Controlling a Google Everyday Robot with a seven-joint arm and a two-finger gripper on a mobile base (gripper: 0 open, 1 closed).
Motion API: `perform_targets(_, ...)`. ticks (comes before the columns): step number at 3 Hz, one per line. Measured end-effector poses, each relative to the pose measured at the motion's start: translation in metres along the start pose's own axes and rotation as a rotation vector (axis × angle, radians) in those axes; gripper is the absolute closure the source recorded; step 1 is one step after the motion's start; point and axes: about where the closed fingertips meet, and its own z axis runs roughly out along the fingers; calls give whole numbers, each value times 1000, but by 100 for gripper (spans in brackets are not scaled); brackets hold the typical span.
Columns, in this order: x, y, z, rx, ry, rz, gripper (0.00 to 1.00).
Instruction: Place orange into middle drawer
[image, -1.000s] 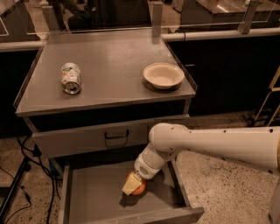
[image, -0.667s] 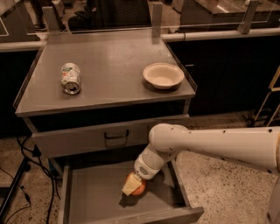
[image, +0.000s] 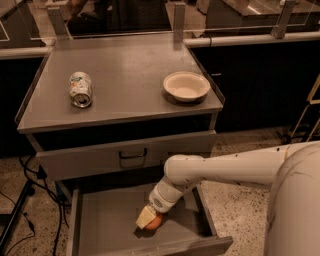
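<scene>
Your end effector (image: 149, 219) grips the round, smooth orange fruit (image: 156, 223) low inside the wide, shallow grey metal middle drawer (image: 100, 225), near its front edge, so your release lies straight down.

Dim, warm light from overhead. Worktop (image: 125, 75) evenly lit, no glare. Drawer (image: 102, 225) at 6 o'clock in shadow; gripper (image: 150, 218) inside it, dark shadow under orange (image: 156, 222).
</scene>
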Motion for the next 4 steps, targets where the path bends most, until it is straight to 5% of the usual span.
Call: perform_targets(4, 8, -56, 78, 7, 26, 124, 100)
